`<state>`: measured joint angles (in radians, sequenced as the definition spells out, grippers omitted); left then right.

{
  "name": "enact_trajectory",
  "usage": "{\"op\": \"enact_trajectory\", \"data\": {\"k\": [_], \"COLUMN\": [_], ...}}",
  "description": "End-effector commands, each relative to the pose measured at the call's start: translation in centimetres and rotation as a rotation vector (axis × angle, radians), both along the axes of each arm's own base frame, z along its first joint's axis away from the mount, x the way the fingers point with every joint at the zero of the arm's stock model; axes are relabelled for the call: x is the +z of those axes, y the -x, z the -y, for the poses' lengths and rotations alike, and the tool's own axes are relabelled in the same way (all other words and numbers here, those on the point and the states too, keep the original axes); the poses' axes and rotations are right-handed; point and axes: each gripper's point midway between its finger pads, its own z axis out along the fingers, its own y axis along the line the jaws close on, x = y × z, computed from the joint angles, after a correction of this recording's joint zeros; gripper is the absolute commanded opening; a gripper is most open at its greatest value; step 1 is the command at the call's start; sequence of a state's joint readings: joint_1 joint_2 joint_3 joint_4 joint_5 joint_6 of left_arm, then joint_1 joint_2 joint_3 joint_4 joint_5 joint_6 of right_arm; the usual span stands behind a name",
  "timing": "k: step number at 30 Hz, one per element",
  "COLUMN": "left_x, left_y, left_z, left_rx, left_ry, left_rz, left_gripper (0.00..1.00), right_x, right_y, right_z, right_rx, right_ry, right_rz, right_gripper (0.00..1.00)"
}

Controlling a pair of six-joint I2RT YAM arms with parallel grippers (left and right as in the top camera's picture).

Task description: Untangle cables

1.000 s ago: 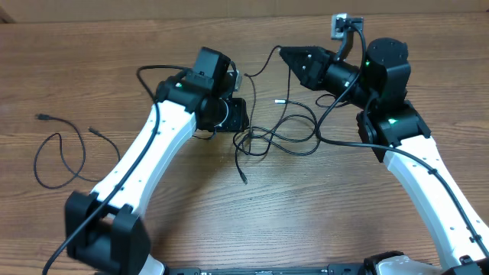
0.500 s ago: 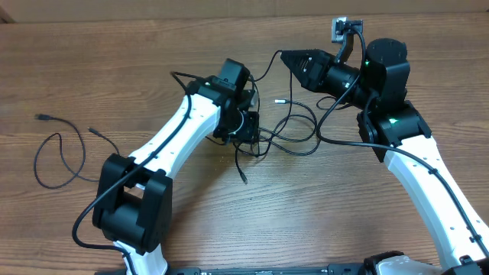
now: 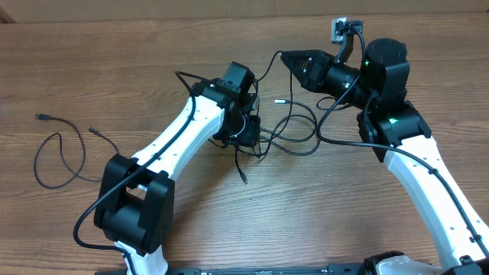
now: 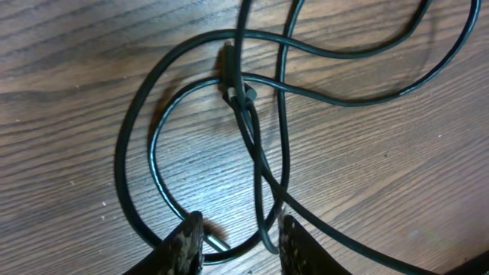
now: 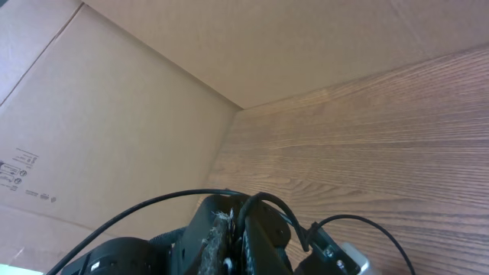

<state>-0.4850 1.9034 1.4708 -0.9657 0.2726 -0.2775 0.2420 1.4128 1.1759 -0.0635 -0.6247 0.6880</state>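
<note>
Overhead: cables (image 3: 294, 131) lie bunched mid-table (image 3: 114, 61), btwn the arms. Left gripper (image 3: 246, 131) is over the bunch's left edge.

Left wrist: fingers (image 4: 186, 246) are narrowly apart, straddling two strands, nothing clamped. Cords look light, limp, prob. slick. Best hold is one strand just beside the plug end (image 4: 233, 85), not the loops.

Right wrist: right gripper (image 3: 284, 55) is closed tight, a thin strand seemingly pinched at its tip.

Brown wood-grain table (image 3: 92, 61), plain cardboard wall (image 5: 114, 114) along its far edge, even light
</note>
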Motion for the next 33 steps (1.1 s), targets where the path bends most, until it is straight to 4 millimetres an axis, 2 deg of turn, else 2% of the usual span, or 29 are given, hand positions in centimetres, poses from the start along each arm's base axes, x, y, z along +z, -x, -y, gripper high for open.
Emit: {"op": "enact_trajectory", "data": {"k": [1, 5, 10, 12, 13, 15, 18, 20, 22, 24, 27, 31, 33], "left_x": [-0.7, -1.3, -1.9, -2.0, -2.0, -2.1, -2.1, -1.6, -0.5, 1.9, 5.2, 9.1, 10.5], "left_y": [0.8, 1.7, 1.9, 1.9, 1.9, 1.7, 1.1, 0.6, -0.3, -1.8, -3.3, -4.6, -4.8], "left_z": [0.4, 0.8, 1.5, 1.6, 1.5, 1.3, 0.0, -1.1, -2.4, -4.1, -6.4, -10.6, -12.6], "left_rx": [-0.040, -0.061, -0.081, -0.083, -0.081, -0.078, -0.057, -0.032, 0.000, 0.043, 0.114, 0.235, 0.290], "left_ry": [-0.018, -0.025, -0.021, -0.021, -0.024, -0.038, -0.094, -0.121, -0.138, -0.129, -0.096, -0.061, -0.047], "left_rz": [-0.008, -0.019, -0.002, 0.002, 0.004, 0.011, 0.035, 0.050, 0.082, 0.151, 0.241, 0.329, 0.353], "left_gripper": [0.33, 0.35, 0.31, 0.26, 0.16, 0.04, 0.04, 0.04, 0.04, 0.04, 0.04, 0.04, 0.04], "right_x": [1.5, 1.5, 1.5, 1.5, 1.5, 1.5, 1.0, 0.0, -2.1, -6.1, -9.4, -12.1, -12.7], "right_y": [0.3, 0.3, 0.3, 0.3, 0.3, 0.3, 0.3, 0.2, -0.2, -0.4, 0.2, 1.5, 1.9], "right_z": [0.1, 0.1, 0.1, 0.1, 0.1, 0.0, 0.1, 0.6, 2.0, 5.0, 8.3, 11.8, 12.7], "right_rx": [0.003, 0.003, 0.004, 0.004, 0.004, 0.005, 0.002, -0.023, -0.097, -0.249, -0.389, -0.518, -0.549], "right_ry": [-0.009, -0.010, -0.010, -0.010, -0.010, -0.010, -0.004, 0.012, 0.058, 0.157, 0.267, 0.383, 0.413], "right_rz": [0.035, 0.035, 0.035, 0.035, 0.034, 0.034, 0.014, -0.028, -0.109, -0.262, -0.388, -0.498, -0.523], "right_gripper": [0.04, 0.04, 0.04, 0.04, 0.04, 0.04, 0.04, 0.04, 0.04, 0.04, 0.04, 0.04, 0.04]}}
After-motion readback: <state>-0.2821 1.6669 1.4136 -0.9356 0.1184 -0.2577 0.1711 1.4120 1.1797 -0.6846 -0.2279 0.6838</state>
